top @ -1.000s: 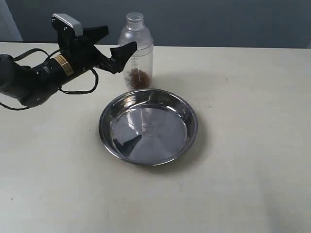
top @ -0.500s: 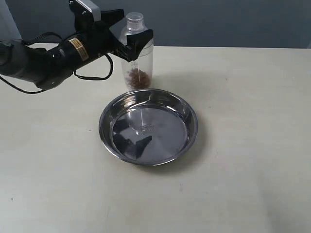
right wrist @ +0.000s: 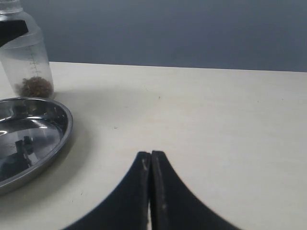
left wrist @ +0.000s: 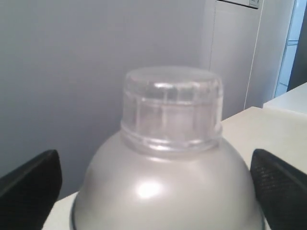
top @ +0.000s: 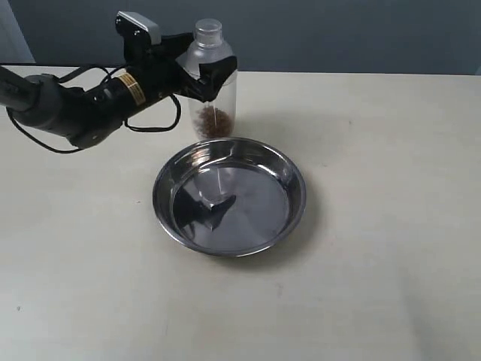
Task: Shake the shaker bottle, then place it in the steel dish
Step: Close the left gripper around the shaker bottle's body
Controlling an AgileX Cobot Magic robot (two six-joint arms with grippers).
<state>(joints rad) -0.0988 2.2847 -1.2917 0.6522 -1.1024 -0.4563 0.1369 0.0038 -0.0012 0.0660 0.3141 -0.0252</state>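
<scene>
The left end effector [top: 200,66] is spread wide, its fingers [left wrist: 29,184] straddling the domed shoulder of the shaker bottle [top: 215,105]. The bottle stands upright on the worktop [top: 376,226], just beyond the steel dish [top: 252,214]. The right end effector [right wrist: 151,160] is pinched closed on nothing.

Exterior view: high, angled down across the counter [top: 391,226] toward a wall [top: 338,30]; whole workspace in frame. Left wrist view: very close, level with the dome of the shaker bottle [left wrist: 163,182]. Right wrist view: low over the counter, farther off; shares bottle and steel dish [right wrist: 64,139] with exterior.
</scene>
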